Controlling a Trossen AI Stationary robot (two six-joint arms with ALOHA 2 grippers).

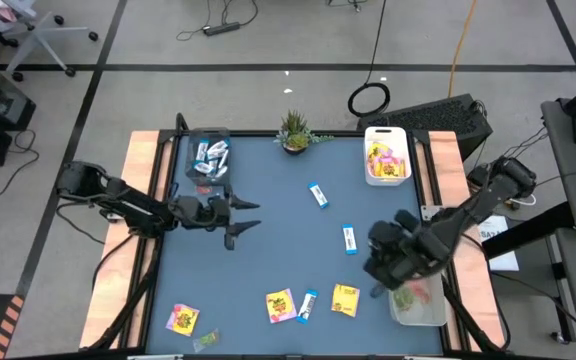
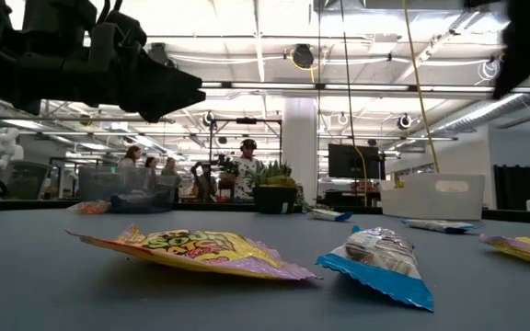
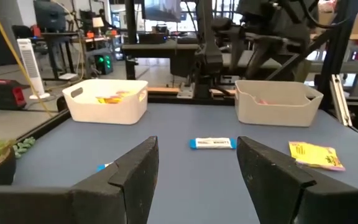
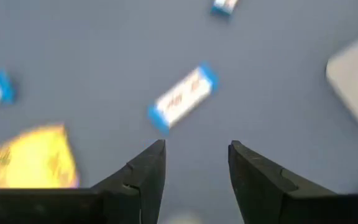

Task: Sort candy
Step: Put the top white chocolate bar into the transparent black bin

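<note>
The right tool hung beside the clear bin at the surface's near right edge, its jaws parted to a moderate gap with nothing between them. A few pinkish and green pieces lay in that bin, so I judged the step in hand to be a drop just finished there, with the next pick not yet begun. Closest to this tool lay a yellow packet, just off its tip toward the surface's middle; a little beyond that were a slim blue-and-white bar and a second yellow packet, touching or nearly so. Another bar lay ahead of the tool, apart from the rest, and a further bar lay farther off. The next move, as I read it, called for swinging over one of these, lowering squarely and closing on the flat wrapper without sliding it.

The left tool waited over the left half of the surface, jaws wide and empty, touching nothing. Just behind it stood the clear bin of blue-and-white bars. Far across from it, the white bin held yellow packets. Two more sweets, a yellow packet and a small greenish piece, lay close together near the front left corner.
</note>
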